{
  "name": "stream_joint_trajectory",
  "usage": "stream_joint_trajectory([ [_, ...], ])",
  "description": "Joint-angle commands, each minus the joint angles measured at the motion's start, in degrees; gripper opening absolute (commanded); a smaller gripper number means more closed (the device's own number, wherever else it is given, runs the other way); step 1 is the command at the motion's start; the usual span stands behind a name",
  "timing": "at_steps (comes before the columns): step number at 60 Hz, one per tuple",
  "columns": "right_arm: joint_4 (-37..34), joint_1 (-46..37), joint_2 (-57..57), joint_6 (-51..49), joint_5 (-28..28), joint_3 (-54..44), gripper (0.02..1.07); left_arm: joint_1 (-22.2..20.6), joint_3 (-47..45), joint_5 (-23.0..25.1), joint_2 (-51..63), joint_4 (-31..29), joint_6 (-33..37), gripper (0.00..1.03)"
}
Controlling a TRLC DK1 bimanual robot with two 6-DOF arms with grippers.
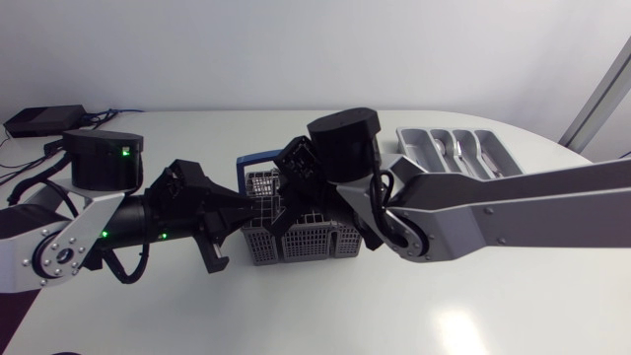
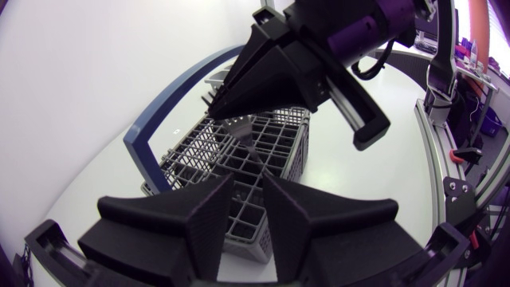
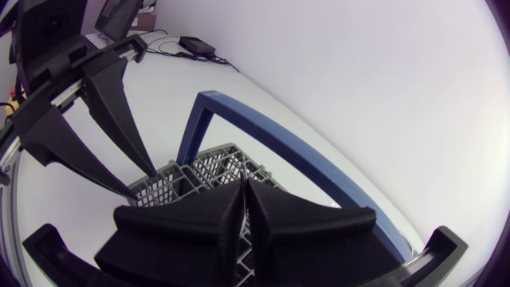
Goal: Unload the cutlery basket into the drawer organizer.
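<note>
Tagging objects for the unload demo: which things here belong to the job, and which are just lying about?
Job:
- cutlery basket
- drawer organizer, cutlery in it
- left gripper, fingers open, at the basket
- right gripper, fingers shut, over the basket

Lying about:
- black box, at the table's far corner

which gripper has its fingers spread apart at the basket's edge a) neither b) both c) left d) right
c: the left gripper has its fingers spread at the wall of the cutlery basket, while the right gripper has its fingers drawn together to a point over it.
</note>
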Motion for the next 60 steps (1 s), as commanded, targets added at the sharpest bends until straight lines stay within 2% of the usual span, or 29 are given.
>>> stream_joint_trajectory([
  [1, 1.27, 0.95, -1.98, -0.98, 0.72, -1.69, 0.07, 0.59, -0.68, 0.47, 1.01, 0.51, -1.04, 0.28],
  [28, 1.89, 2.00, -7.34, -1.86, 1.07, -3.09, 0.07, 0.85, -0.41, 0.56, 0.84, 0.51, -1.48, 0.29],
  [34, 1.36, 2.62, -9.01, -2.30, 1.42, -3.00, 0.07, 0.76, -0.32, 0.56, 0.93, 0.51, -1.48, 0.34],
  [47, 0.83, 3.41, -12.35, -3.35, 1.42, -2.56, 0.07, 0.68, 0.12, 0.56, 0.93, 0.51, -1.65, 0.35],
  [60, -1.19, 3.67, -16.04, -4.14, 0.54, -0.98, 0.07, 0.85, 1.35, 4.07, -0.30, -0.54, -2.62, 0.34],
])
